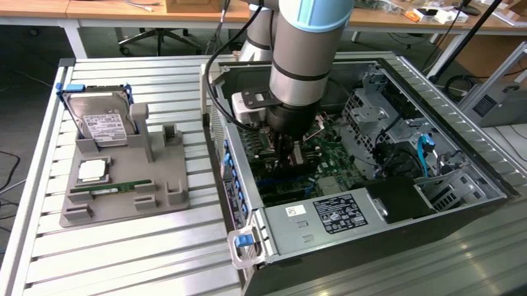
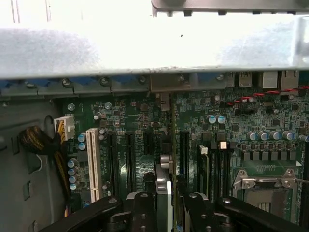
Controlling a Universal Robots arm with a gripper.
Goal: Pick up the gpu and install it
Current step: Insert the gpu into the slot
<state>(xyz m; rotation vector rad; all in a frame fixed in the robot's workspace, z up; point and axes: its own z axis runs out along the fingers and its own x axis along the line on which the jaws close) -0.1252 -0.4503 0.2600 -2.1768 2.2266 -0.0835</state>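
The gpu (image 2: 164, 193), a thin dark circuit card seen edge-on, stands upright between the black fingers (image 2: 142, 212) of the gripper (image 2: 166, 212), which is partly closed and pinching it from both sides. Its lower edge appears to sit at a long black slot on the green motherboard (image 2: 140, 164), though contact is hard to judge. Farther out, the open black computer case (image 1: 461, 203) surrounds the arm; well apart lies the grey parts tray (image 1: 123, 185) with a silver hard drive (image 1: 100, 120).

A robotics lab: an aluminium-slat workbench (image 1: 148, 259) holding an opened computer case (image 1: 461, 154), wooden desks (image 1: 99, 9) and office chair (image 1: 152, 37) behind.
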